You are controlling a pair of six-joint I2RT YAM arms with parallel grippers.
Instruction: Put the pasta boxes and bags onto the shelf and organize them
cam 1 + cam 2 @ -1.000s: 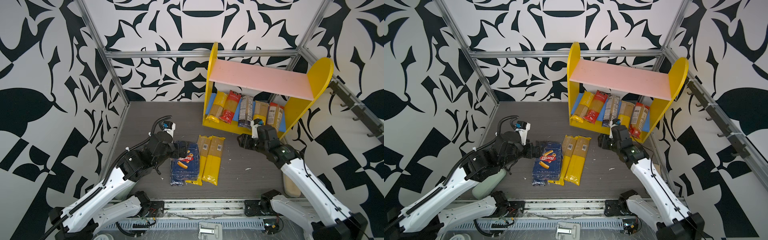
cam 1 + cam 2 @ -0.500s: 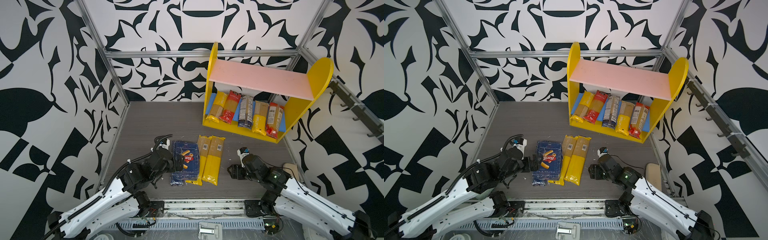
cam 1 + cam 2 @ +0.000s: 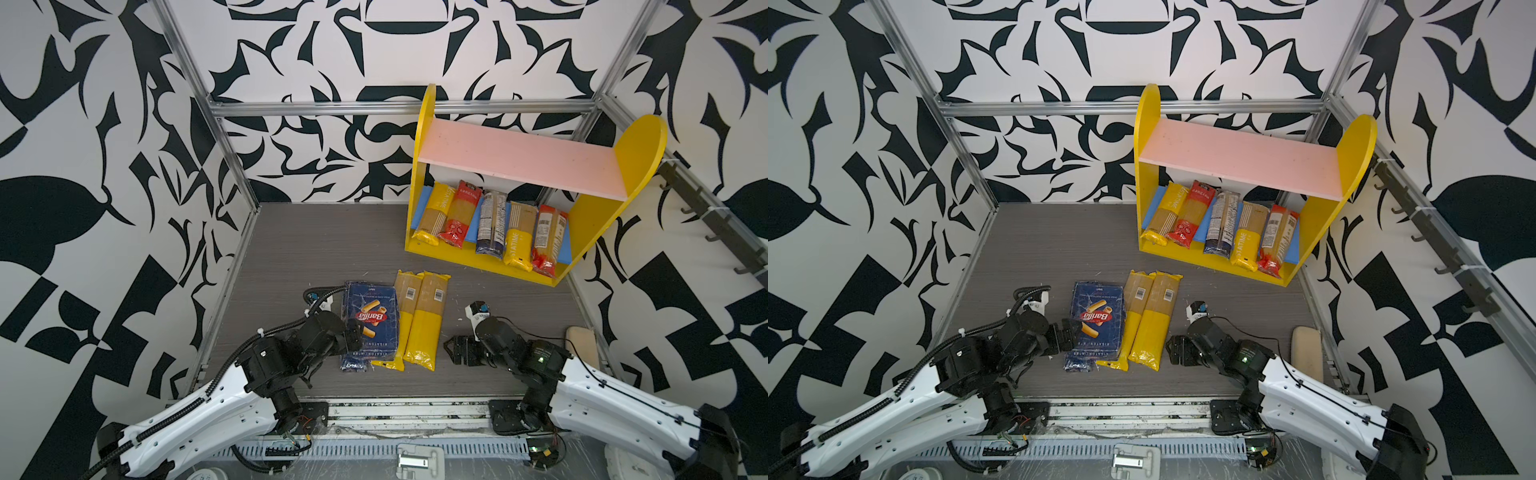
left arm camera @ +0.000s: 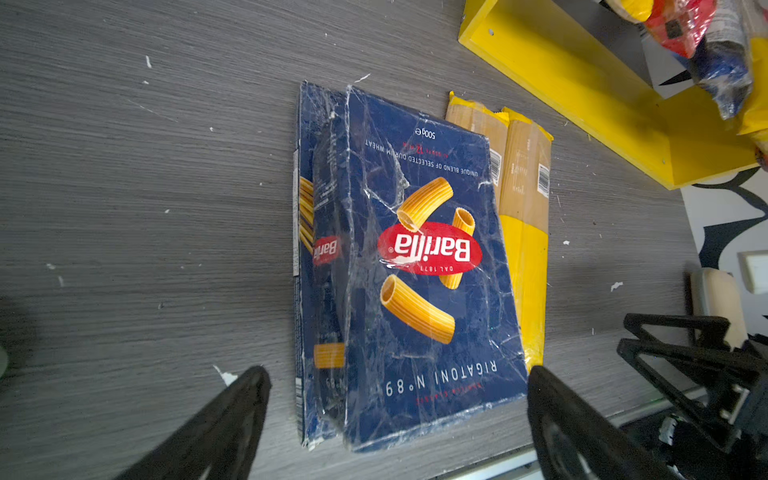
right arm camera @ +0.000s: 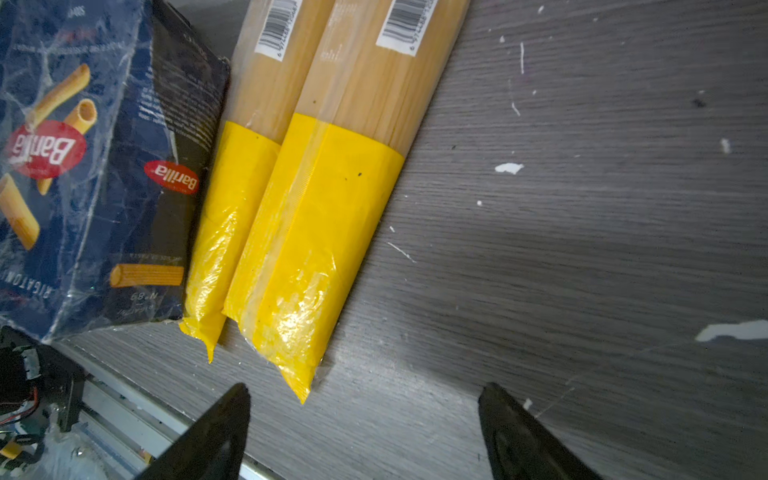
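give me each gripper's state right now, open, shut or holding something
Left gripper: open, holding nothing, at the rigatoni box.
Right gripper: open, holding nothing, beside the yellow-ended bag.

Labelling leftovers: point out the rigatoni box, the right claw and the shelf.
rigatoni box [image 4: 432, 266]: left wrist view, red logo on its face.
right claw [image 3: 451, 351]: in a top view, midway between fingertips.
shelf [image 3: 515, 160]: in a top view, pink upper board.
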